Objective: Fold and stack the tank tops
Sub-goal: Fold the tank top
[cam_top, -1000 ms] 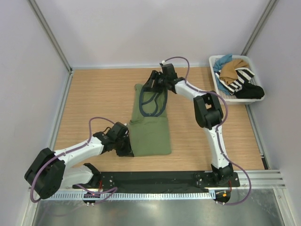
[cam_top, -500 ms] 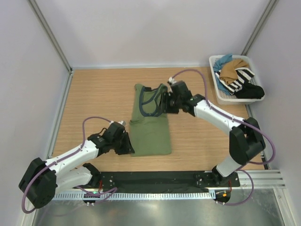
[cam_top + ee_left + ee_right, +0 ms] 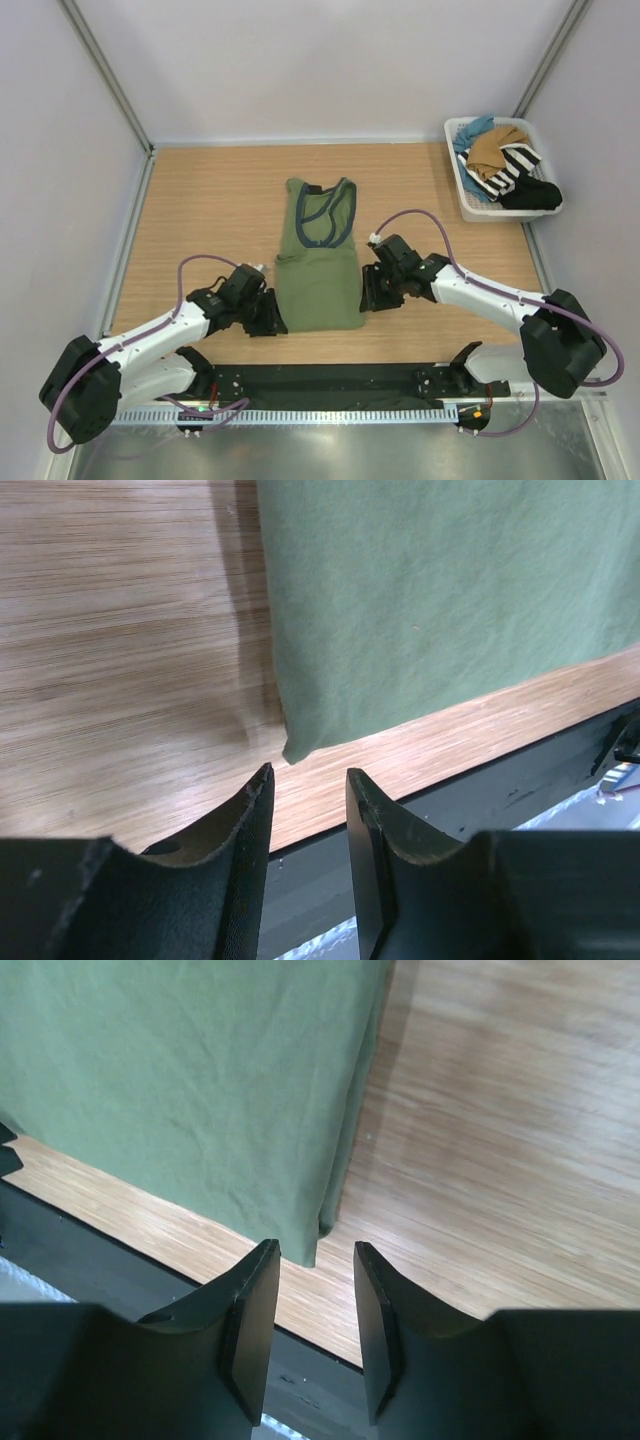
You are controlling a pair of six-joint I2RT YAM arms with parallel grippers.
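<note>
Both arms low and reaching inward. The left arm [image 3: 160,330] runs from its elbow at far left toward the middle, wrist tipped down. The left gripper [image 3: 266,318] points right, jaws parted by a narrow gap, black fingertips [image 3: 252,810] clearly apart in the wrist view. The right arm [image 3: 490,295] has its elbow far right, forearm stretched left. The right gripper [image 3: 370,292] points left and down, fingers [image 3: 375,1280] likewise slightly apart. The two grippers sit well apart, roughly level.
</note>
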